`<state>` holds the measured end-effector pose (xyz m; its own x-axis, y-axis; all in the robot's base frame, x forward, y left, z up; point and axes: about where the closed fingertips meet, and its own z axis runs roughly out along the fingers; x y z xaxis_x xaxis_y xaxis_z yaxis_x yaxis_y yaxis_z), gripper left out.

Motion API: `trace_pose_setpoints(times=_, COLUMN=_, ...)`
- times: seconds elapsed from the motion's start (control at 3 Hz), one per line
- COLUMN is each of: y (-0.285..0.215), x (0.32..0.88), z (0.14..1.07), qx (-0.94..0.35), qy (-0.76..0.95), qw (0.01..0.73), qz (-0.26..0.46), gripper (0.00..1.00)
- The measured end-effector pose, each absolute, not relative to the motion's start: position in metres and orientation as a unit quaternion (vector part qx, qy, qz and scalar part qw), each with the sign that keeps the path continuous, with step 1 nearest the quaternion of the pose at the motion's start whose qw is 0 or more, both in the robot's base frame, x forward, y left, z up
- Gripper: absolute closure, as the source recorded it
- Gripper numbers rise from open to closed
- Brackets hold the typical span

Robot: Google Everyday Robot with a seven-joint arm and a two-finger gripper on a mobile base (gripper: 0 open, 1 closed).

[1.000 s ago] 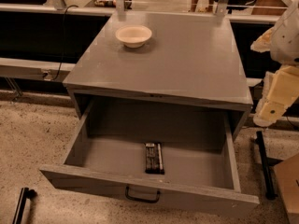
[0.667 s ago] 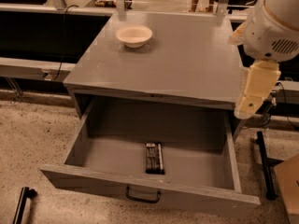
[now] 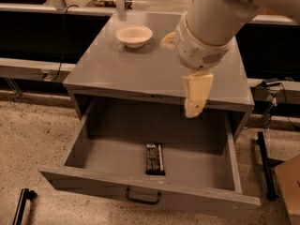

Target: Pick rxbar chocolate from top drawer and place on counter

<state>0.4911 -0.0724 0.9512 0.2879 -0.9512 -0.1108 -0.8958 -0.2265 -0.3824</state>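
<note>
The gripper (image 3: 195,97), fully open, hangs over the top drawer's (image 3: 197,165) back; the rxbar chocolate (image 3: 154,159) lies below, frontward, lengthwise front-to-back.

My single camera looks down from in front, fairly near, onto counter (image 3: 122,69) and open drawer (image 3: 197,163); the gripper (image 3: 193,108) hangs mid-frame over the counter's front edge.

counter (image 3: 140,71): grey, flat | on it: white bowl (image 3: 134,35), back left | jaws: above its front edge
</note>
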Motion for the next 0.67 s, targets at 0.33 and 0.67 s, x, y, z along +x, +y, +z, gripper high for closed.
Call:
trace_pose_setpoints(times=0.33, y=-0.0587, x=0.5042, z=0.9610, qx=-0.795, qy=0.553, qw=0.232, qz=-0.086, gripper=0.00)
trace_pose_setpoints(times=0.67, y=-0.0519, x=0.5051, z=0.9535, qx=-0.819, qy=0.534, qw=0.186, qz=-0.097, gripper=0.00)
